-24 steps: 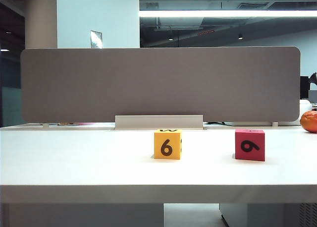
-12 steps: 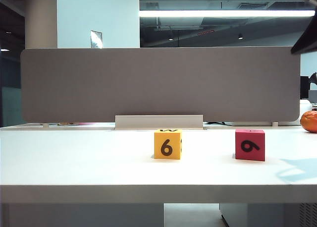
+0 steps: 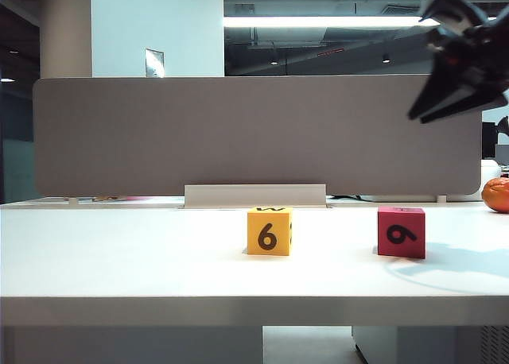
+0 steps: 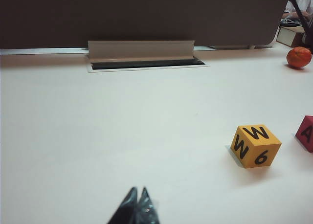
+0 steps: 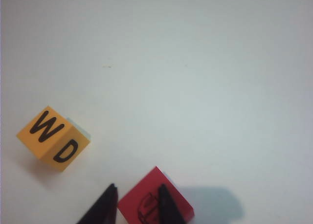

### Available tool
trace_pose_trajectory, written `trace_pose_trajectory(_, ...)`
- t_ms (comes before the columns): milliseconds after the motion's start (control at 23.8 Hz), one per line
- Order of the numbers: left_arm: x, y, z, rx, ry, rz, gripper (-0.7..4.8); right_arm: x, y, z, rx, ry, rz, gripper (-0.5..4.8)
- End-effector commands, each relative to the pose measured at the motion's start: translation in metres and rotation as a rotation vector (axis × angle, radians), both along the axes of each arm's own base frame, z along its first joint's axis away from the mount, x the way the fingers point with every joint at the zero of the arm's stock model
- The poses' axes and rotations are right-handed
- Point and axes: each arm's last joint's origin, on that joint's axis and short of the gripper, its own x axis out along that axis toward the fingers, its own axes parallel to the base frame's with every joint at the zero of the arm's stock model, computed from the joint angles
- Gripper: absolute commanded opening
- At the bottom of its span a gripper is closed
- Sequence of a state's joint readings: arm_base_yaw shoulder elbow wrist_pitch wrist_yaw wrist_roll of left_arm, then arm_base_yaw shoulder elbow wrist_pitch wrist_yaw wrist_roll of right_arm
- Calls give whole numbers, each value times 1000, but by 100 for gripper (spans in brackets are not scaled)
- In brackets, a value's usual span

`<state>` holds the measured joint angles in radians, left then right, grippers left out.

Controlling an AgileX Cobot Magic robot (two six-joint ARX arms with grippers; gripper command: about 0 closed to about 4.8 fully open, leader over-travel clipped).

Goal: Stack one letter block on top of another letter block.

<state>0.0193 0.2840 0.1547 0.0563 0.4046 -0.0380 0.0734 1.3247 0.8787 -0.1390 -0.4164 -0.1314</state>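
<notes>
The red letter block [image 3: 401, 232] stands on the white table [image 3: 127, 261], right of the yellow-orange letter block [image 3: 269, 231] marked "6". The two are apart. My right gripper [image 3: 417, 118] hangs high above the red block, fingers pointing down-left. In the right wrist view it [image 5: 137, 189] is open, and the red block [image 5: 181, 202] lies far below, seen between and behind the fingers, with the yellow block [image 5: 51, 136] off to one side. My left gripper [image 4: 138, 190] is shut and empty, high over bare table, with the yellow block [image 4: 255, 145] and a corner of the red block [image 4: 306, 132] ahead of it. The left gripper does not show in the exterior view.
A grey partition panel [image 3: 254, 133] closes off the table's back, with a cable slot [image 4: 142, 63] at its foot. An orange fruit [image 3: 496, 195] sits at the far right edge. The right arm's shadow [image 3: 453, 269] falls beside the red block.
The right arm has come into the exterior view from the upper right, moving down and left. Its shadow has spread toward the red block. Both blocks stay put.
</notes>
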Motion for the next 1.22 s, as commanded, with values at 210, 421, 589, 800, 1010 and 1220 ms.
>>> trace_pose_trajectory(210,1,0,3,36,-26,-2,-6,30,31,9,-157,79,6,184)
trace_pose_trajectory(421,1,0,3,40,-27,1,-6,43,51,2,-220,183,20,335)
trace_pose_trajectory(589,1,0,3,40,-27,2,-6,52,61,-17,-278,255,7,479)
trace_pose_trajectory(800,1,0,3,40,-26,1,-6,58,62,-43,-368,356,-35,479)
trace_pose_trajectory(1010,1,0,3,39,-26,1,-6,58,62,-48,-393,381,-47,479)
trace_pose_trajectory(1220,1,0,3,40,-26,1,-6,53,62,-51,-379,447,-73,479)
